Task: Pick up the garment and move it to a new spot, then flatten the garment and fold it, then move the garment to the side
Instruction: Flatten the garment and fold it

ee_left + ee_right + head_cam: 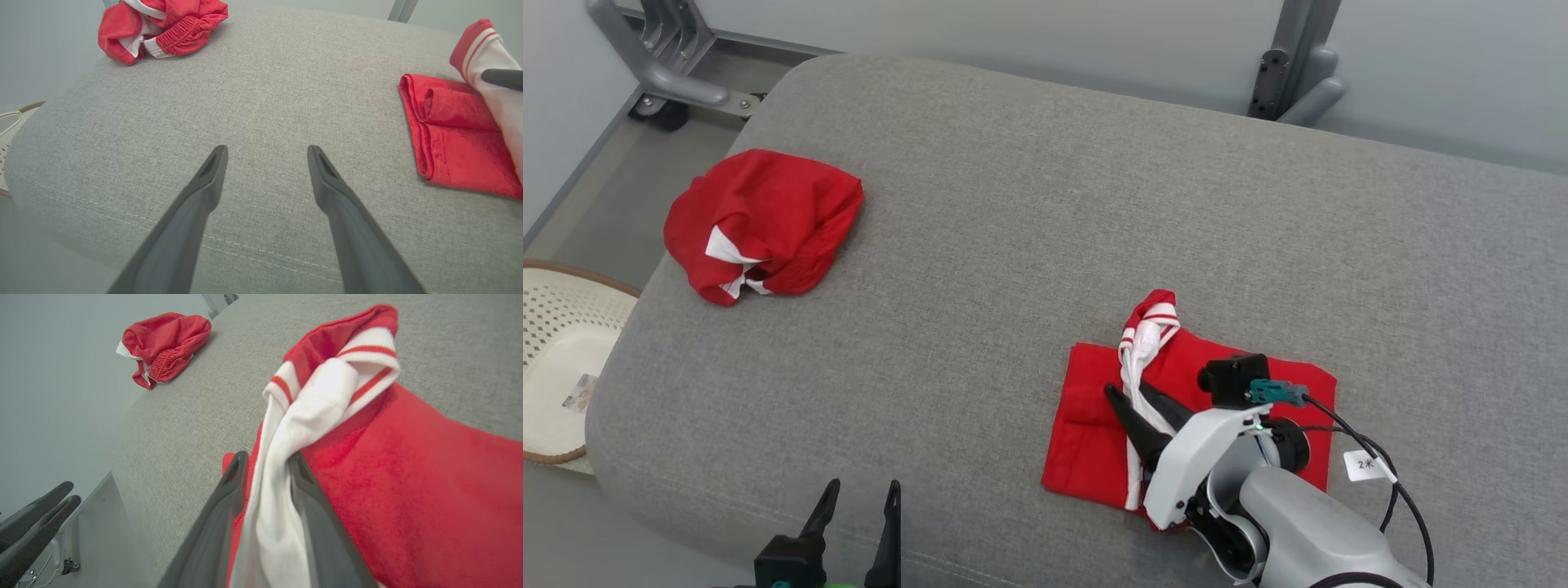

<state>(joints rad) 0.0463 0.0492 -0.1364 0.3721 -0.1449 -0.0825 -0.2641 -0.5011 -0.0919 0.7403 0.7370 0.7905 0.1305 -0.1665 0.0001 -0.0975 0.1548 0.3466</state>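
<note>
Red garment (1086, 445) has its white band (327, 396) pinched in right tool (268, 459).

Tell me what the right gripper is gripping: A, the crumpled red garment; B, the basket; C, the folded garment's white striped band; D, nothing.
C: the right wrist view shows the right gripper pinching the white striped band of the folded red garment.

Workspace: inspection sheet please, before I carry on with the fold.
Surface: grey upholstered cushion.
Job's things: folded red garment, near right; white striped trim bunched on top.
Clutter: crumpled red shorts, far left.
Grippers: left gripper open over the near edge; right gripper fingers closed on the trim.
Cables: black cable looping off the right wrist.
Surroundings: woven basket on the floor, left; grey metal frame behind.
</note>
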